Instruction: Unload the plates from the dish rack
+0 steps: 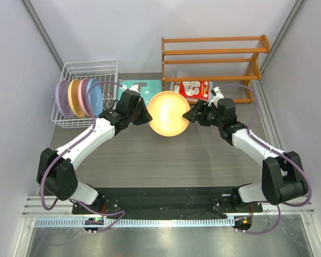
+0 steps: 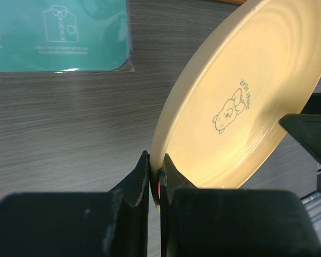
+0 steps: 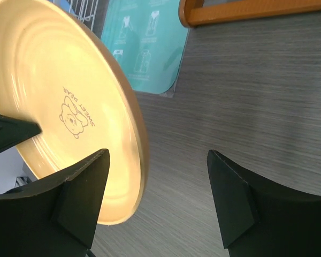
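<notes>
A yellow plate [image 1: 168,113] with a small bear print is held above the table's middle, roughly flat. My left gripper [image 1: 147,115] is shut on its left rim, as the left wrist view shows at the gripper [image 2: 156,179] and plate [image 2: 241,101]. My right gripper [image 1: 191,115] is open, and the plate's right rim [image 3: 69,107] lies between its jaws [image 3: 158,158], close to the left finger, not clamped. The white wire dish rack [image 1: 91,68] at the back left holds a lavender plate [image 1: 61,99], an orange plate [image 1: 74,98], a pink plate [image 1: 83,92] and a light blue plate [image 1: 94,98] upright.
A teal shirt-folding board [image 1: 142,87] lies on the table behind the held plate, also seen in the left wrist view [image 2: 59,35]. An orange wooden slatted shelf [image 1: 214,53] stands at the back right with a red package [image 1: 195,89] under it.
</notes>
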Controlling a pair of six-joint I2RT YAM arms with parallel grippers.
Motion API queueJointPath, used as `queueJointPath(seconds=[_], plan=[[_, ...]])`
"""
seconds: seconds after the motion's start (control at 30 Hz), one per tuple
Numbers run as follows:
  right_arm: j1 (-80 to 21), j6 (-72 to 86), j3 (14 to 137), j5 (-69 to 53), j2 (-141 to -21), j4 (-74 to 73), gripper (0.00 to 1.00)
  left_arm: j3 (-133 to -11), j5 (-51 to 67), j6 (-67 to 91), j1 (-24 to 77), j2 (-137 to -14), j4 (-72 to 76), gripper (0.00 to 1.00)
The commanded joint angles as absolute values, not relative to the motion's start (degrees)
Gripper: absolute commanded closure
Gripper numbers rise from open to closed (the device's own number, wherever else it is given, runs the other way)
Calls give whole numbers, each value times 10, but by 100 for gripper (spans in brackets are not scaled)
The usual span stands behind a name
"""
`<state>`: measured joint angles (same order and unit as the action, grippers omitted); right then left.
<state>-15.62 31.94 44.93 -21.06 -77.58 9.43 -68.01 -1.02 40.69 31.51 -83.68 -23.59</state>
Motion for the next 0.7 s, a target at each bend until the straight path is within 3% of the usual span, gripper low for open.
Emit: queueJointPath(seconds=[0.0,0.03,0.07,0.13,0.23,0.27,0.33,0.4,0.43,0.5,0.53,0.6,0.67], plan=[[-165,323,446,-246,-784,139,23,-705,18,420,324,-844,-184,100],[-166,323,446,-244,-786,139,25,-706,18,420,324,-845,-184,100],[-166,320,446,-243,-788,139,34,-706,18,421,325,-846,-183,100],[-166,316,446,-246,-794,137,43,-706,27,421,325,-849,-181,100],[-166,316,446,-250,-806,136,77,-705,35,420,326,-855,-178,100],[-165,316,446,-250,-807,134,98,-705,35,421,326,-857,-178,100],[-166,317,443,-212,-796,115,99,-704,26,417,326,-857,-182,100],[-165,308,433,-155,-767,89,99,-703,5,406,325,-852,-192,78],[-165,302,432,-128,-755,73,99,-703,-20,400,326,-848,-198,42],[-164,292,425,-87,-719,27,99,-703,-53,386,325,-838,-220,34],[-164,287,424,-50,-709,9,99,-703,-96,373,326,-832,-229,20],[-164,268,426,-27,-684,-53,99,-701,-147,358,326,-815,-250,6],[-163,259,431,-3,-673,-113,99,-701,-214,332,325,-803,-263,1]])
